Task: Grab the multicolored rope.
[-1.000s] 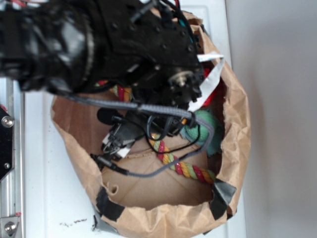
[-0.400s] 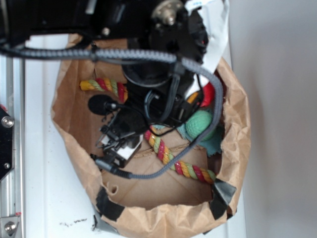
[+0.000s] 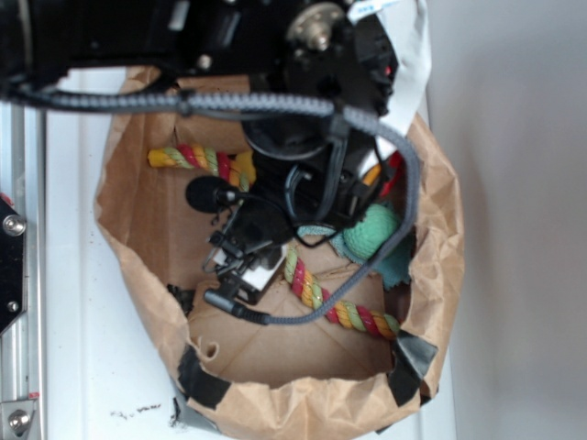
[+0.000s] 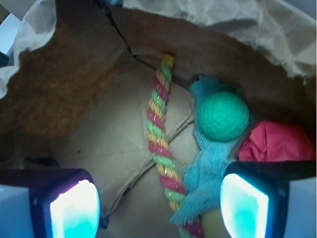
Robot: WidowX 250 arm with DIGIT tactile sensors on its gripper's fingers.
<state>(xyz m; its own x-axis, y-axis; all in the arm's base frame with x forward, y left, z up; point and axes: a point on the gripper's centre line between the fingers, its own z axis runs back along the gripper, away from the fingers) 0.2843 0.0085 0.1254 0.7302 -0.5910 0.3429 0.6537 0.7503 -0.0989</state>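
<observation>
The multicolored rope (image 4: 161, 144), twisted from red, yellow and pale green strands, lies on the floor of a brown paper bag (image 3: 275, 403). In the exterior view it runs from the upper left (image 3: 197, 158) under the arm to the lower right. My gripper (image 4: 159, 208) hovers above it, open, with its two pads far apart and the rope between them below. Nothing is held. In the exterior view the gripper (image 3: 243, 268) hangs inside the bag beside the rope.
A green ball (image 4: 223, 116) rests on a teal knitted cloth (image 4: 203, 183) right of the rope, with a red crumpled thing (image 4: 277, 141) beyond. A grey braided cable (image 3: 275, 105) loops over the bag. The bag walls rise all around.
The arm has shifted slightly right and up, bringing the gripper farther from the rope. The rope and ball have not moved.
</observation>
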